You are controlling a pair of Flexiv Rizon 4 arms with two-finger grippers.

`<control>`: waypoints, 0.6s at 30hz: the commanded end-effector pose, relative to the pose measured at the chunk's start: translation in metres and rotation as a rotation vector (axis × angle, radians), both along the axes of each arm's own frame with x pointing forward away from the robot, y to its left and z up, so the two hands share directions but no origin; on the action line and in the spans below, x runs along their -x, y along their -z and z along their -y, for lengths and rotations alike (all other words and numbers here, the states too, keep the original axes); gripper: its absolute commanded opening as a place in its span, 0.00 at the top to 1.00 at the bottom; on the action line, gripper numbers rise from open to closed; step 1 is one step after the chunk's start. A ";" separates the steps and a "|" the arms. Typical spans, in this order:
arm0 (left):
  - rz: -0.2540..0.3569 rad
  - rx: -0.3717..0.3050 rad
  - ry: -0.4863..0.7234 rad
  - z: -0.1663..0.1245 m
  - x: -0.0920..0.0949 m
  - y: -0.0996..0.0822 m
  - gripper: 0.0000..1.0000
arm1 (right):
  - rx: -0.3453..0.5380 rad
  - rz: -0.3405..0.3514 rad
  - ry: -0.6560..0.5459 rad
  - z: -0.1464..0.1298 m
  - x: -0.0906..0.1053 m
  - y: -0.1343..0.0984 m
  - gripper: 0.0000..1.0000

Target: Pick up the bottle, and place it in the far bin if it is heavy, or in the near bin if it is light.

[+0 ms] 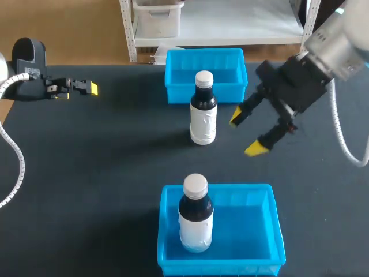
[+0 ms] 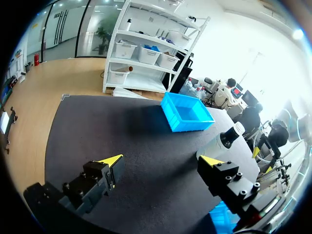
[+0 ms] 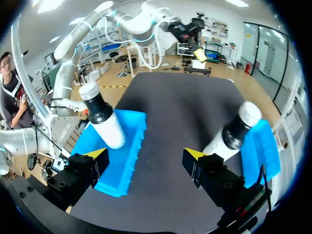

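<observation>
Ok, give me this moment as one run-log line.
right end effector: open, beside table bottle | left end effector: open, table's left | second bottle: in near bin

One bench (image 1: 86,173) noted: a single dark charcoal surface, matte and flat, spanning the head view from side to side. Far edge straight. Left wrist view shows one far corner where two straight edges meet. Covering lies smooth, without folds.
</observation>
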State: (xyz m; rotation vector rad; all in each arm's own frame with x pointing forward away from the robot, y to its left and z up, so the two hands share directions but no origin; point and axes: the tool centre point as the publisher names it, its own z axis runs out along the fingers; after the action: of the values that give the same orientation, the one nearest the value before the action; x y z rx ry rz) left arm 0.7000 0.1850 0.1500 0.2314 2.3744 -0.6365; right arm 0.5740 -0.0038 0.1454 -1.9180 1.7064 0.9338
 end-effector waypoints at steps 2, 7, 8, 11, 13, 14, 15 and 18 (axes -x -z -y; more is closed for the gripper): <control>0.000 0.000 0.000 0.000 0.000 0.000 0.00 | -0.035 -0.035 0.057 0.013 -0.048 -0.003 0.00; 0.000 0.000 0.000 0.000 0.000 0.000 0.00 | -0.044 -0.036 0.138 0.010 -0.089 0.002 0.00; 0.000 0.000 0.000 0.000 0.000 0.000 0.00 | -0.045 -0.035 0.151 0.009 -0.097 0.003 0.00; 0.000 0.000 0.000 0.000 0.000 0.000 0.00 | -0.047 -0.036 0.179 0.002 -0.114 0.008 0.00; 0.000 0.000 0.000 0.000 0.000 0.000 0.00 | -0.049 -0.033 0.191 -0.003 -0.122 0.010 0.00; 0.000 0.000 0.000 0.000 0.000 0.000 0.00 | -0.053 -0.035 0.198 -0.005 -0.127 0.011 0.00; 0.000 0.000 0.000 0.000 0.000 0.000 0.00 | -0.055 -0.035 0.204 -0.008 -0.130 0.013 0.00; 0.000 0.000 0.000 0.000 0.000 0.000 0.00 | -0.061 -0.030 0.216 -0.015 -0.138 0.015 0.00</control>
State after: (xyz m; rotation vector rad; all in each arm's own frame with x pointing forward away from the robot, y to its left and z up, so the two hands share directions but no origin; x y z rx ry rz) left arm 0.7000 0.1849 0.1500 0.2315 2.3743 -0.6365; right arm 0.6955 0.0037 0.1362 -1.6420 1.8373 0.9101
